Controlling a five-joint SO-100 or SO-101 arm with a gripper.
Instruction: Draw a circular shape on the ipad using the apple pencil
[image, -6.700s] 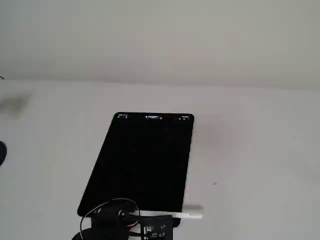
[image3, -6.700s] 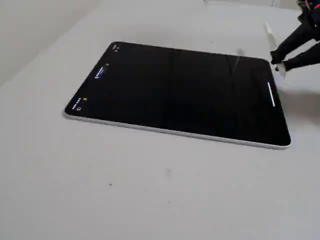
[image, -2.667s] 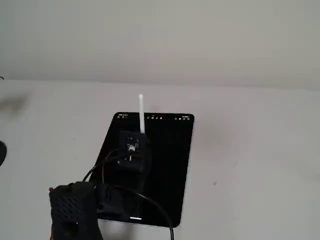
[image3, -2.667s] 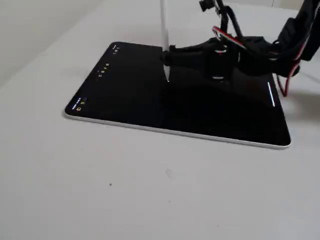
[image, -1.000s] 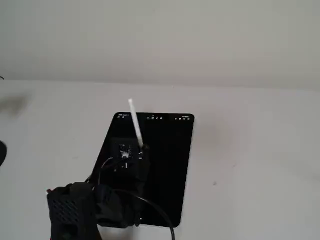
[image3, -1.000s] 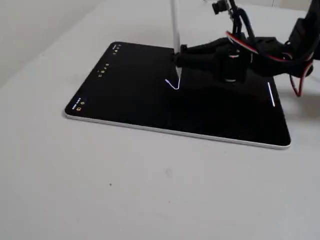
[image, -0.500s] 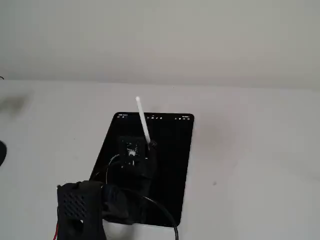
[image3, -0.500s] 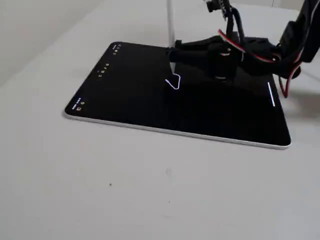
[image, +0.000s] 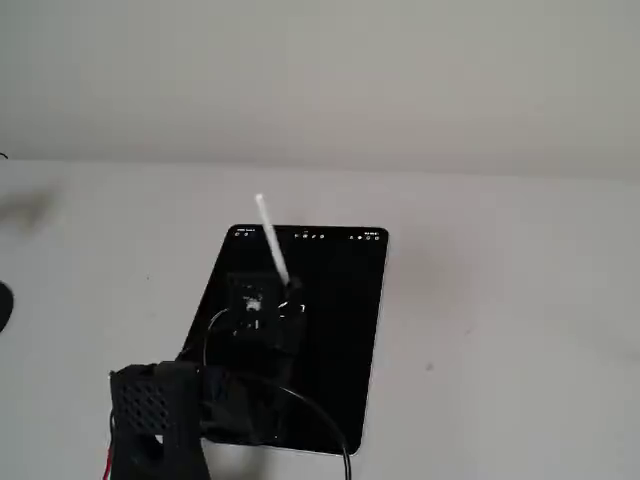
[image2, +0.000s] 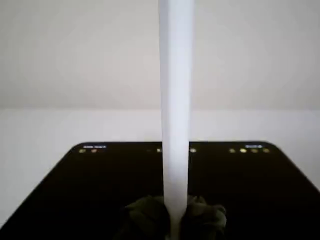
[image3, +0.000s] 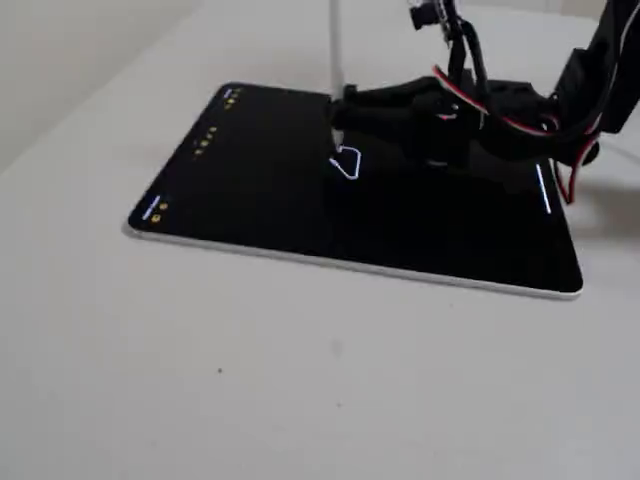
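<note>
The ipad (image3: 250, 190) lies flat on the white table, its screen black with tiny icons along the far short side (image: 340, 340) (image2: 75, 185). My gripper (image3: 342, 108) is shut on the apple pencil (image3: 335, 50), a slim white stylus held nearly upright with its tip on the screen. From behind, the apple pencil (image: 270, 240) leans up and left out of the gripper (image: 287, 293). In the wrist view the apple pencil (image2: 176, 100) fills the centre, rising from the gripper (image2: 176, 220). The circular shape (image3: 347, 163), a small lopsided white outline, sits at the pencil tip.
The black arm and its base (image: 150, 420) stand over the tablet's near end, and red and black cables (image3: 560, 130) hang at the right. A dark object (image: 3, 305) pokes in at the left table edge. A pale wall rises behind the table.
The pencil tip has moved left across the screen in the side view, adding a top stroke to the hooked white line. Seen from behind, the pencil's top has swung left.
</note>
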